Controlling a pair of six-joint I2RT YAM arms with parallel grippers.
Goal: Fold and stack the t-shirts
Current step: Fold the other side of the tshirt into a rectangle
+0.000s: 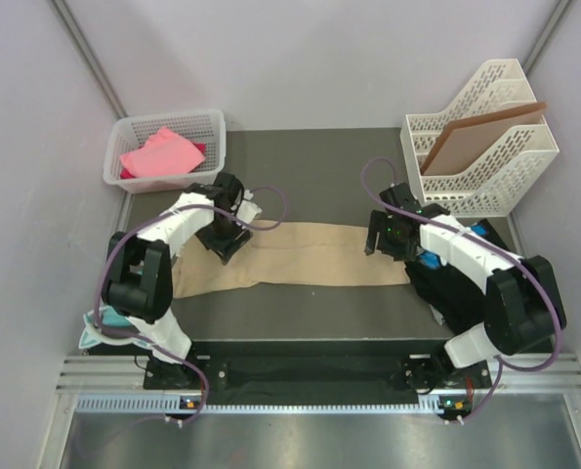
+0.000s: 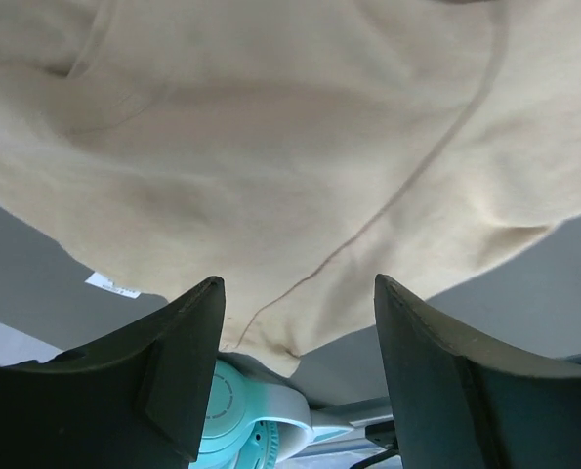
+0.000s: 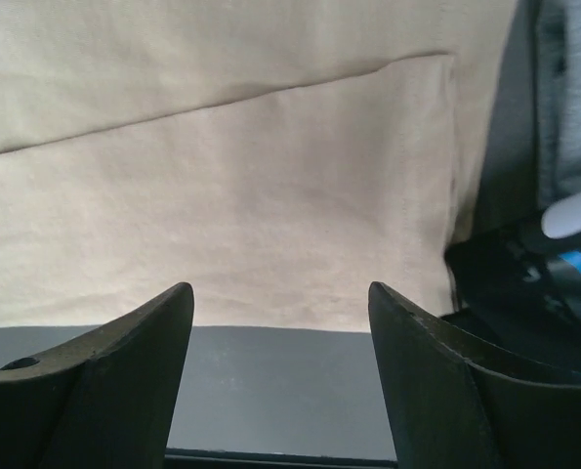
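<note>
A tan t-shirt (image 1: 310, 256) lies folded into a long strip across the dark table. My left gripper (image 1: 222, 244) hovers over its left end, open and holding nothing. In the left wrist view the tan cloth (image 2: 270, 147) fills the top, with a small white label (image 2: 112, 284) at its edge and my gripper (image 2: 298, 283) open above it. My right gripper (image 1: 380, 237) stands open over the strip's right end. The right wrist view shows the tan fold (image 3: 251, 195) and bare table between the open gripper (image 3: 278, 289). A pink t-shirt (image 1: 158, 154) lies in a basket. Dark t-shirts (image 1: 441, 288) lie under the right arm.
The white basket (image 1: 215, 127) stands at the back left. A white file rack (image 1: 505, 166) at the back right holds a flat brown board (image 1: 476, 137). A teal round object (image 2: 227, 410) shows under the left fingers, near the table's front left corner (image 1: 100, 327).
</note>
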